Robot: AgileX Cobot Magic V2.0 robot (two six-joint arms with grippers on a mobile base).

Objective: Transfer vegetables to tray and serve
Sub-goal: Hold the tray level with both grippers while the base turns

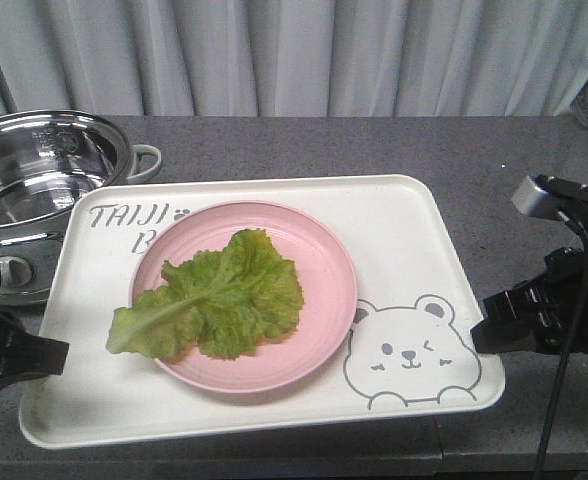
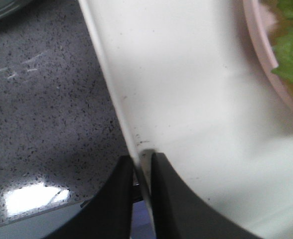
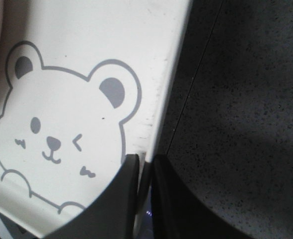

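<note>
Wrist views show left gripper (image 2: pixel 142 160) and right gripper (image 3: pixel 145 161) pinching tray (image 2: pixel 186 99) rims.

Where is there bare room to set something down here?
Free: on the tray, the far-right patch between the pink plate, the bear drawing and the rim; also the counter strip behind it, right of the pot. Crowded: both side rims near the front, pinched by the left gripper and right gripper.
</note>
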